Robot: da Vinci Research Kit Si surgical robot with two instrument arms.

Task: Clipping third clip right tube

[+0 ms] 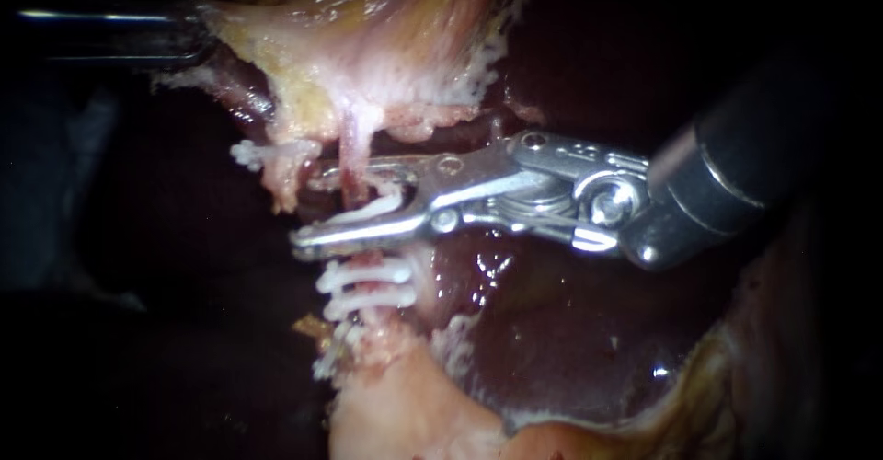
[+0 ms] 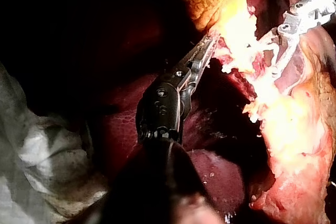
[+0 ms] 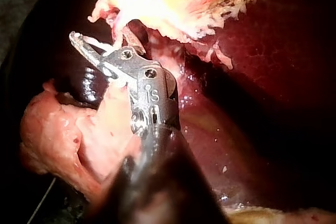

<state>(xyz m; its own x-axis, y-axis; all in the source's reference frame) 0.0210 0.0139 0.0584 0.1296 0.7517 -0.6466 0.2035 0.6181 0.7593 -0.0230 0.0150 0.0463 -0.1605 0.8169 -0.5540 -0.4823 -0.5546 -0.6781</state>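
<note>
There, just left of centre in the endoscope view, the right tube (image 1: 354, 152) ran from twelve towards six o'clock, with a white clip (image 1: 375, 206) lying across it and two more clips (image 1: 366, 276) stacked just below, towards six. The right instrument (image 1: 308, 210) reached in from three o'clock, nearly level, its jaws parted with a clear gap and straddling the tube and that clip, while the left instrument (image 2: 210, 43) came from ten o'clock, jaws closed on the pale tissue (image 1: 368, 46) above the tube. Around them lay dark glossy liver (image 1: 570, 331), and in the left wrist view a crumpled pale cloth (image 2: 37, 150) sat beside the shaft.
</note>
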